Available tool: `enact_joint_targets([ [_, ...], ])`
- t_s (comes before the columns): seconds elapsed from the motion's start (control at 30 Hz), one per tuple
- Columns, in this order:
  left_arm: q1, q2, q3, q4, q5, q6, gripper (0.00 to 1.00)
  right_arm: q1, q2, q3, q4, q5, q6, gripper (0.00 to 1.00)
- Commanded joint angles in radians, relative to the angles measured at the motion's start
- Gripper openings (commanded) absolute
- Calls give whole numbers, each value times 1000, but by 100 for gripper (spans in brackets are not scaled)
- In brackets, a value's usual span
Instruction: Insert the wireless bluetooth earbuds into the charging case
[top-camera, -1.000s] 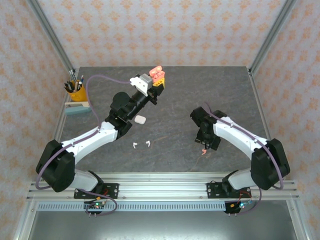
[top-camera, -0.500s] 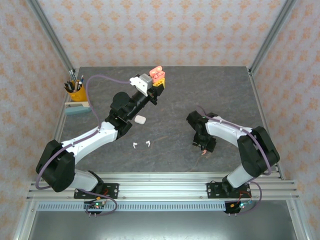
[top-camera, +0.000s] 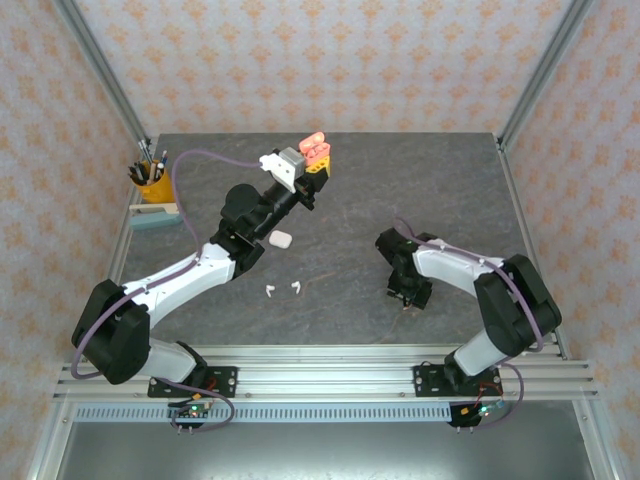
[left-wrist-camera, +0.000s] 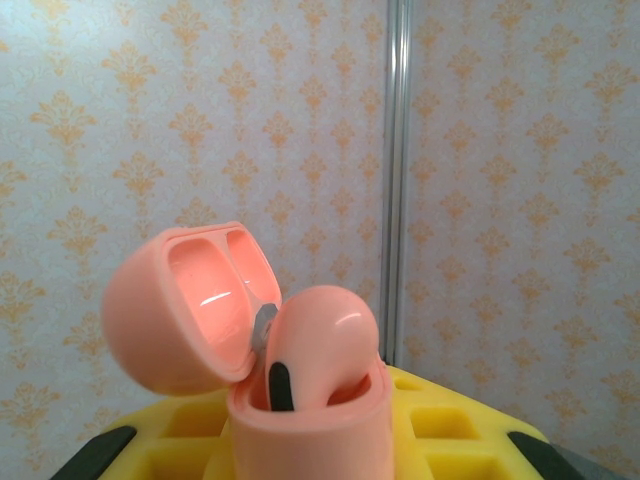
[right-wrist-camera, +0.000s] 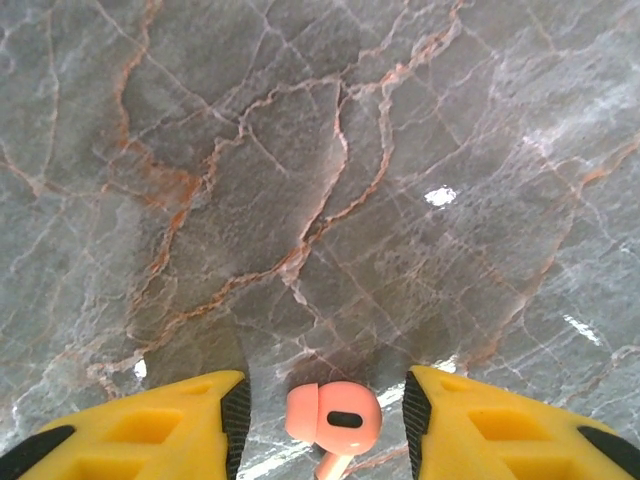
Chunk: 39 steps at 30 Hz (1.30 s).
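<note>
**Loose pink bud sits btwn R jaws, not gripped**

I count 4 tiny stemmed plastic earbuds, 2 white and 2 salmon-pink, plus 2 cases. The left white earbud (top-camera: 270, 291) and right white earbud (top-camera: 296, 287) lie near each other, not touching, on the grey veined marble table (right-wrist-camera: 300, 150), near the white pebble-shaped case (top-camera: 281, 239). L gripper (top-camera: 318, 168) is raised over the far part of the table, clamped on the open salmon-pink plastic charging case (left-wrist-camera: 310, 430), lid tipped back. The seated pink earbud (left-wrist-camera: 325, 335) is in it. The loose pink earbud (right-wrist-camera: 335, 418) lies on the table btwn the yellow fingers of the R gripper (right-wrist-camera: 325, 405); jaws apart, gap each side.
</note>
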Motion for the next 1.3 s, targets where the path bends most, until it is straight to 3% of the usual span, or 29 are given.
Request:
enact_joint_targets([
  [0.0, -8, -12, 11, 14, 19, -10, 0, -20, 1, -54, -1, 29, -8, 45],
  [0.7, -15, -5, 26, 11, 23, -11, 0, -48, -91, -98, -21, 25, -20, 31],
  [1.27, -16, -7, 25, 5, 16, -10, 0, -48, -202, -42, 35, -9, -78, 29],
])
